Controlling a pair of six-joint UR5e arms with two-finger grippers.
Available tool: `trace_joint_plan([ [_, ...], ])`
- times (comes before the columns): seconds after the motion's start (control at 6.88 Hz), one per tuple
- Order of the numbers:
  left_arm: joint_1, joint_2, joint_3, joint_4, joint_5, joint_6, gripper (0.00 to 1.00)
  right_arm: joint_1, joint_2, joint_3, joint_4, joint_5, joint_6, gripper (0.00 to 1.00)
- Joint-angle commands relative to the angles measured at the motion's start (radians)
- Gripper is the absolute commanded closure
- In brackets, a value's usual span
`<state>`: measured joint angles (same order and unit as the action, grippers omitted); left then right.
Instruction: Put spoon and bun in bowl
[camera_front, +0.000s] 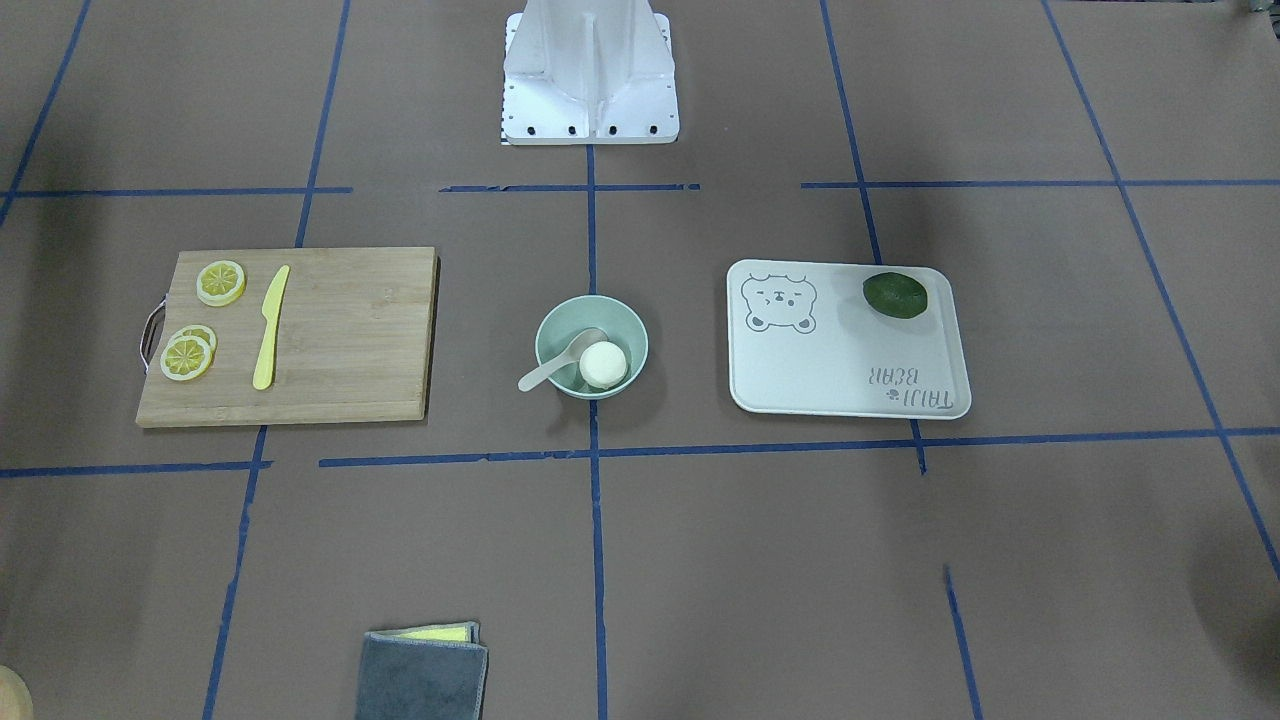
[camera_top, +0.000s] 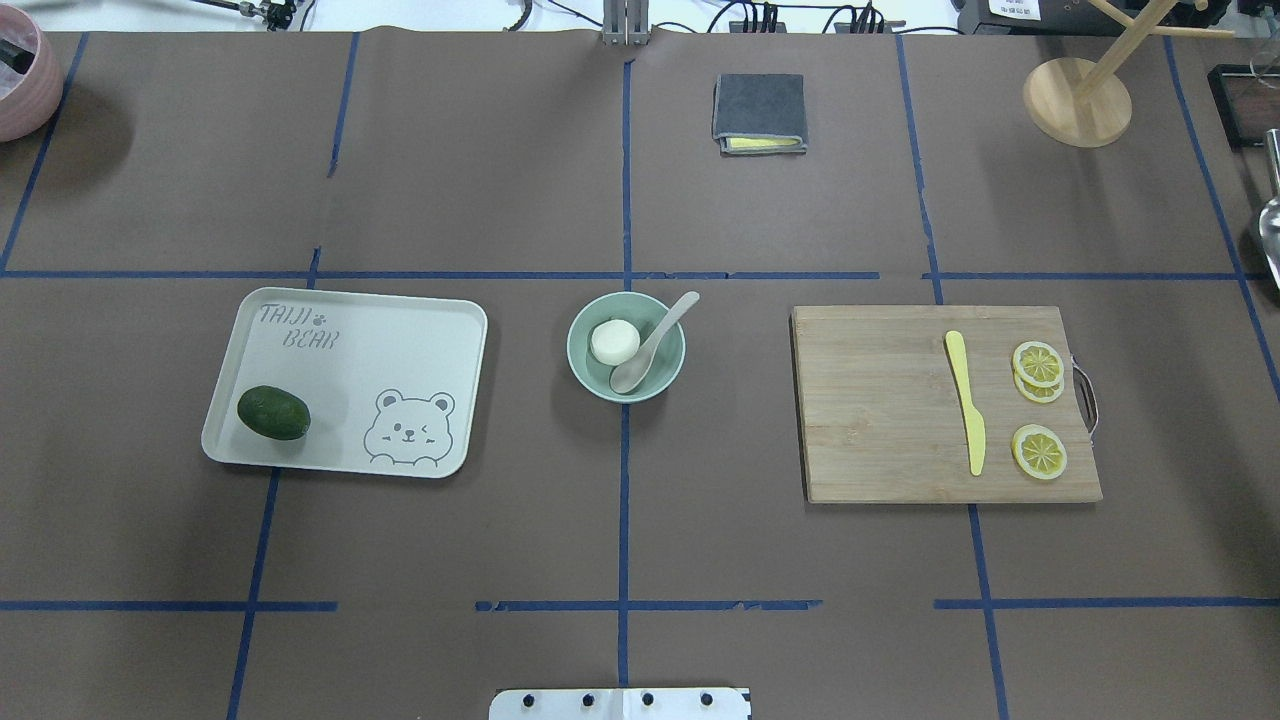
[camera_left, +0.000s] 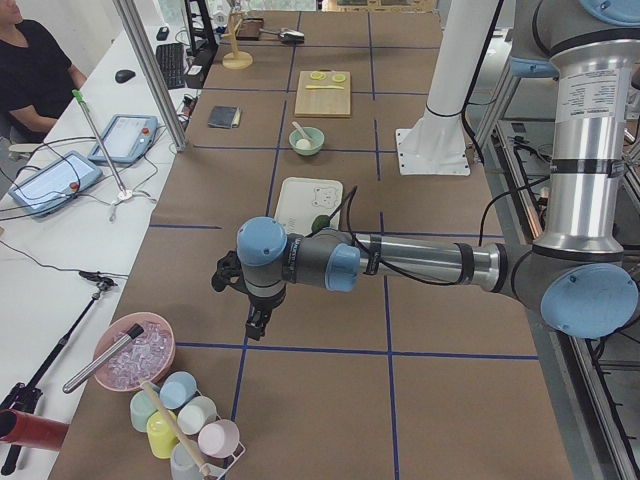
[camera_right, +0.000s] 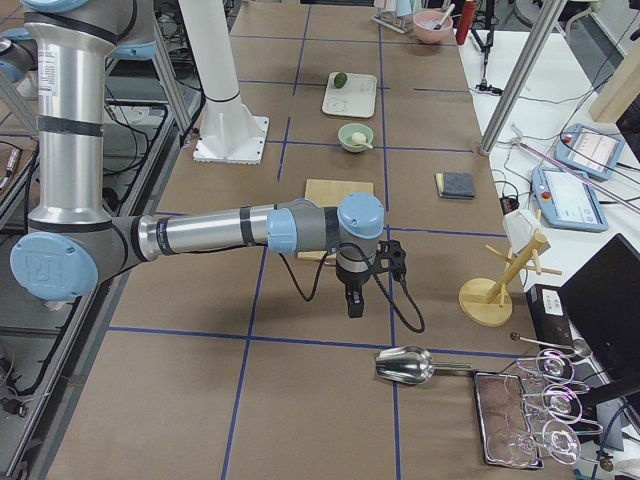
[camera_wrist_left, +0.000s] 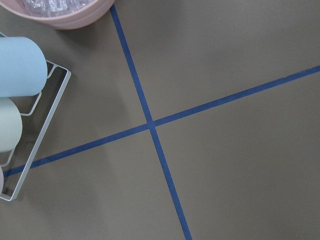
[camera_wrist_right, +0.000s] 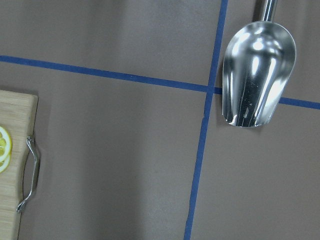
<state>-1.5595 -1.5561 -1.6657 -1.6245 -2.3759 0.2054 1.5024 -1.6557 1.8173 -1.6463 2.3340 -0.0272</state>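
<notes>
The mint-green bowl (camera_top: 581, 366) stands at the table's middle; it also shows in the front view (camera_front: 541, 347). The white bun (camera_top: 614, 342) (camera_front: 604, 365) lies inside it. The beige spoon (camera_top: 655, 340) (camera_front: 553, 369) rests with its scoop in the bowl and its handle over the rim. My left gripper (camera_left: 256, 325) hangs far off at the table's left end, and my right gripper (camera_right: 354, 305) far off at the right end. Both show only in the side views, so I cannot tell whether they are open or shut.
A cream bear tray (camera_top: 400, 330) with a dark green fruit (camera_top: 273, 412) lies left of the bowl. A wooden board (camera_top: 880, 420) with a yellow knife (camera_top: 966, 400) and lemon slices (camera_top: 1038, 452) lies right. A grey cloth (camera_top: 759, 112) lies beyond. A metal scoop (camera_wrist_right: 257, 75) lies under the right wrist.
</notes>
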Motion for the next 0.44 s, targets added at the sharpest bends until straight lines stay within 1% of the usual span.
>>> trace_joint_plan([
  [0.0, 0.004, -0.001, -0.011, 0.157, 0.000, 0.000, 0.00, -0.001, -0.016, -0.010, -0.001, -0.001, 0.004, 0.00],
  [0.29, 0.004, -0.004, -0.011, 0.131, -0.003, 0.000, 0.00, -0.007, -0.015, -0.012, 0.002, -0.005, 0.006, 0.00],
])
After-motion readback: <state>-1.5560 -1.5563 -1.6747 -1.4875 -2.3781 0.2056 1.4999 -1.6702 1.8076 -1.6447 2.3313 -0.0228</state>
